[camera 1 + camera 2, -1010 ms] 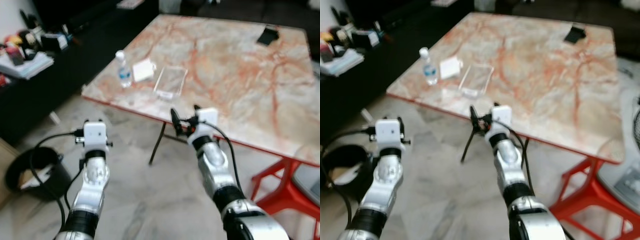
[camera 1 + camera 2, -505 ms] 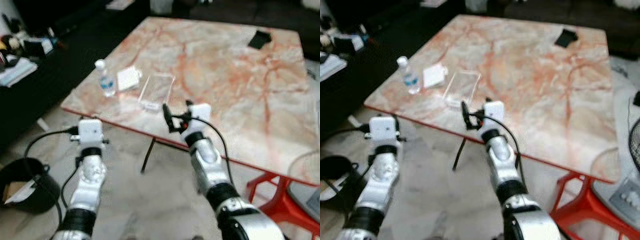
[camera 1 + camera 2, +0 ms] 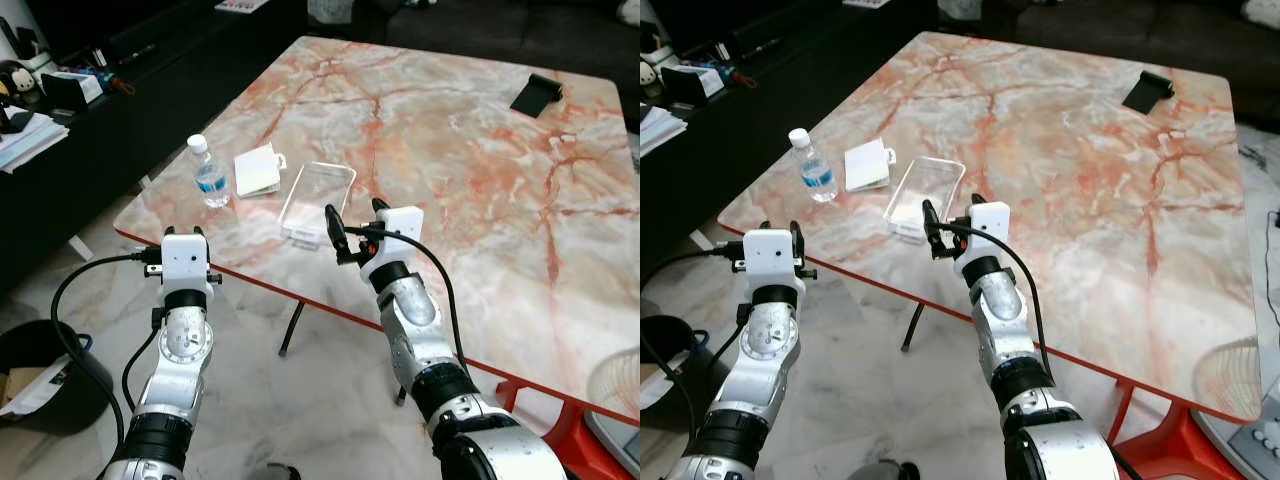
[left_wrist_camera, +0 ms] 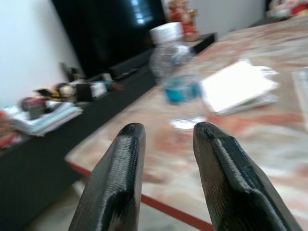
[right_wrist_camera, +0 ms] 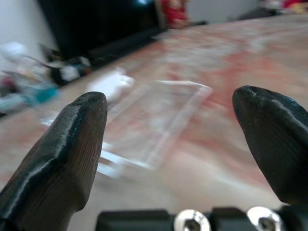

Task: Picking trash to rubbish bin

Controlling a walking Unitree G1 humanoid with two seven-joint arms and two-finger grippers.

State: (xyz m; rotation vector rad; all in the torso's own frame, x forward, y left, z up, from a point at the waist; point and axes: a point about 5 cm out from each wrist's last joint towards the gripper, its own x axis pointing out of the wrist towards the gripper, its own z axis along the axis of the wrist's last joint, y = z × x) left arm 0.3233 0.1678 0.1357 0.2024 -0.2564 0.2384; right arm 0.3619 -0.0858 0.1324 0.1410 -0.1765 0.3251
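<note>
Before you stands the marble table (image 3: 470, 150); a black bin (image 3: 40, 372) sits on the floor to your left. Your right gripper (image 3: 353, 228), fingers spread wide, hangs over the table edge just short of the clear plastic tray (image 3: 317, 200). Your left gripper (image 4: 163, 132), fingers slightly parted, faces the water bottle (image 3: 209, 172) and white packet (image 3: 257, 171).

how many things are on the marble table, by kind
water bottle: 1
white paper packet: 1
clear plastic container: 1
black object at the far corner: 1
total: 4
</note>
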